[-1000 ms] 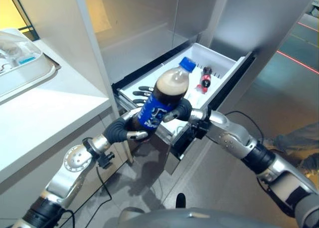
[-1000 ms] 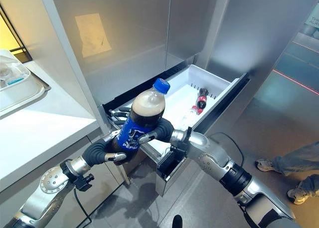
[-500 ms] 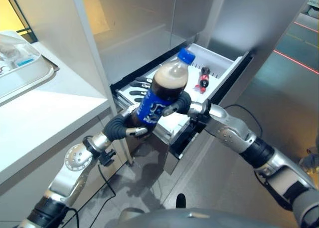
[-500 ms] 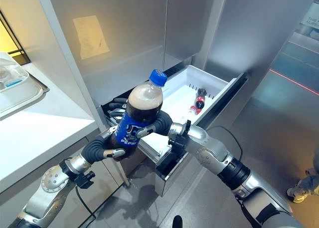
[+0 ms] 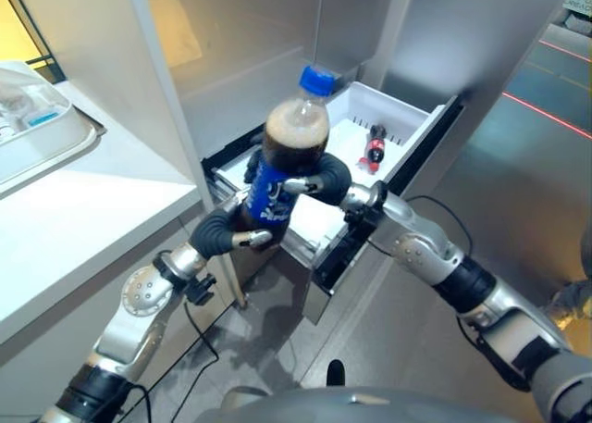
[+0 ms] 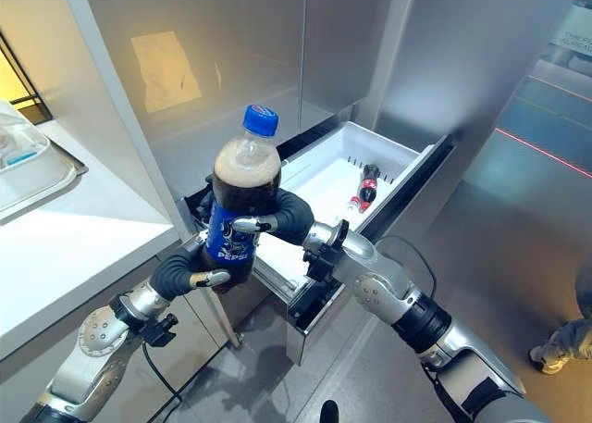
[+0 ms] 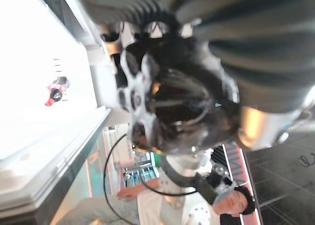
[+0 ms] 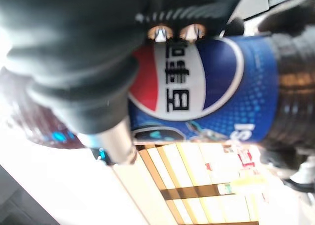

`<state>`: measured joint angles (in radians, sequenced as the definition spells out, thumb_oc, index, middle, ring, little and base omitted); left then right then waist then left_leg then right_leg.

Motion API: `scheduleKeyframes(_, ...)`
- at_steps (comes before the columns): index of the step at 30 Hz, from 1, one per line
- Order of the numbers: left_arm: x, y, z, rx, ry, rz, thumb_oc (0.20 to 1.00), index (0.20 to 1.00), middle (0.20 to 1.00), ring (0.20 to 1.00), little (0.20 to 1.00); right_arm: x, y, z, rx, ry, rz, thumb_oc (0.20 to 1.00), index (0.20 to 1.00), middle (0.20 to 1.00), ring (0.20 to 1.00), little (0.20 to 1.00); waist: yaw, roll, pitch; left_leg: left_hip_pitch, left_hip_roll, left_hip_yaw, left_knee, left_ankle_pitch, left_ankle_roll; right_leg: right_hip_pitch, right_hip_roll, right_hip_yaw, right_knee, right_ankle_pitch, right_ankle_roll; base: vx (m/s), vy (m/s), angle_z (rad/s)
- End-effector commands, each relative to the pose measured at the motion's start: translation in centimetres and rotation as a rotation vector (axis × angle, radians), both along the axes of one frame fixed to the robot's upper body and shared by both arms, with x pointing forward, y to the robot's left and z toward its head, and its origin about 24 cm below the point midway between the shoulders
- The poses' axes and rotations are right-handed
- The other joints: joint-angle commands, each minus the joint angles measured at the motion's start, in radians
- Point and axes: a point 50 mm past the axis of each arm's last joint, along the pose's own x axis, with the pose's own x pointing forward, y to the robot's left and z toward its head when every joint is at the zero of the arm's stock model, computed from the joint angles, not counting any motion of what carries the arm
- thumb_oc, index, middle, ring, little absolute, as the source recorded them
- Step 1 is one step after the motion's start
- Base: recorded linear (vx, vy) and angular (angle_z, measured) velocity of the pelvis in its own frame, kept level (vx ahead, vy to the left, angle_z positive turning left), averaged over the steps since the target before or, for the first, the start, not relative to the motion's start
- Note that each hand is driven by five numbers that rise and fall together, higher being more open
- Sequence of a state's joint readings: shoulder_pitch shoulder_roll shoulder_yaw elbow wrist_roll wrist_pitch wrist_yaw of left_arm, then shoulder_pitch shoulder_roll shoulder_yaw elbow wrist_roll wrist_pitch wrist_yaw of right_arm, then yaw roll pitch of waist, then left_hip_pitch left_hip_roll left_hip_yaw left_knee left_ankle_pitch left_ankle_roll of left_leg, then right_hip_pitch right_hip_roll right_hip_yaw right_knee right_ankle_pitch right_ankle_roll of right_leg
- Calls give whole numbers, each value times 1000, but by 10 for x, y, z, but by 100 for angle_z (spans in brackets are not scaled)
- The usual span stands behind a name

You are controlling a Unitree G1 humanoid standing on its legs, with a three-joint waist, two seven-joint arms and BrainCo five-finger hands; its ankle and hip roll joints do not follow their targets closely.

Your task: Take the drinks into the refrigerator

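Cola bottle (image 6: 240, 201): one large clear plastic bottle, rounded at the shoulder, is standing nearly upright in the air in front of the open drawer; dark drink with a foamy top, blue cap, glossy blue label.
Left hand (image 6: 190, 267): is curling round the bottle's lower part from below, thumb lying against the base.
Right hand (image 6: 277, 219): is wrapping the bottle's middle from the drawer side; in its wrist view the label is sitting right against the dark ribbed cover.
Drawer (image 5: 418, 136): one white, smooth, box-shaped tray is standing pulled out of the steel-fronted refrigerator.
Small bottle (image 5: 375, 146): one dark bottle with a red label is lying inside the drawer; possibly a second, clear one beside it, hard to make out.
Counter (image 5: 83, 210): a white flat top is lying to the left.
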<state>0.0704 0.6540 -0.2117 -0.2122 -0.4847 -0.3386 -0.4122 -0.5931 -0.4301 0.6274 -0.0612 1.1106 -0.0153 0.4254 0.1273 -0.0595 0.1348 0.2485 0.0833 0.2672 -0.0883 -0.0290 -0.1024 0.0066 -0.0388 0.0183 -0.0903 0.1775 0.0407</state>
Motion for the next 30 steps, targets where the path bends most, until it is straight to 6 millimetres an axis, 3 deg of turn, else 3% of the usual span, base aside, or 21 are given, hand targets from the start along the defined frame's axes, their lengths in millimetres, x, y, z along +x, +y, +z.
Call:
scheduleKeyframes(1,13,-4,15,12,-74,-15,200,200,200,200,200,-24,16,86,291,-293,164,200,200,200,200,200,20,16,-8,-24,-54,-81,5,-72,102,55,-33,-69,115,-138,66,0,0,0)
scheduleKeyframes(10,13,-4,16,4,-82,2,200,200,200,200,200,-21,11,78,316,-250,130,200,200,200,200,200,16,16,-9,-20,-53,-82,4,-76,100,60,-34,-70,115,-141,67,0,0,0)
scheduleKeyframes(12,12,-4,15,1,-79,1,413,413,413,413,413,-21,9,76,318,-242,124,200,200,200,200,200,14,16,-8,-20,-54,-83,4,-75,100,60,-34,-71,116,-142,67,0,0,0)
scheduleKeyframes(13,12,-3,15,-1,-73,4,1000,1000,1000,1000,1000,-19,5,72,318,-228,104,200,200,200,200,200,10,16,-9,-19,-55,-84,4,-76,100,60,-34,-72,120,-143,67,0,0,0)
scheduleKeyframes(17,10,-2,13,-20,-62,17,1000,1000,1000,1000,1000,-14,-12,58,326,-178,33,200,200,200,200,200,1,15,-9,-20,-56,-89,3,-76,101,58,-36,-78,125,-145,68,0,0,0)
scheduleKeyframes(22,5,3,9,-69,-39,47,1000,1000,1000,1000,1000,-11,-50,40,364,-130,-122,200,200,200,200,200,-13,13,-10,-19,-56,-93,2,-77,101,55,-37,-85,128,-147,70,0,0,0)
scheduleKeyframes(26,0,10,5,-112,-11,81,1000,1000,1000,1000,1000,-8,-89,26,423,-95,-313,200,200,200,200,200,-26,12,-9,-20,-54,-95,2,-77,102,53,-38,-85,131,-147,70,0,0,0)
scheduleKeyframes(27,-2,14,2,-131,3,105,1000,1000,1000,1000,1000,-10,-112,22,452,-104,-431,200,200,200,200,200,-35,11,-9,-19,-54,-96,2,-78,102,52,-37,-85,131,-149,70,0,0,0)
scheduleKeyframes(28,-2,14,2,-131,4,104,1000,1000,1000,1000,1000,-11,-112,22,452,-103,-433,200,200,200,200,200,-34,11,-10,-19,-54,-97,2,-78,102,53,-37,-86,131,-149,70,1,0,4)
scheduleKeyframes(30,-4,18,-1,-146,14,135,1000,1000,1000,1000,1000,-16,-132,16,496,-98,-542,200,200,200,200,200,-43,12,-10,-19,-55,-97,1,-79,103,53,-36,-85,132,-150,69,1,2,2)
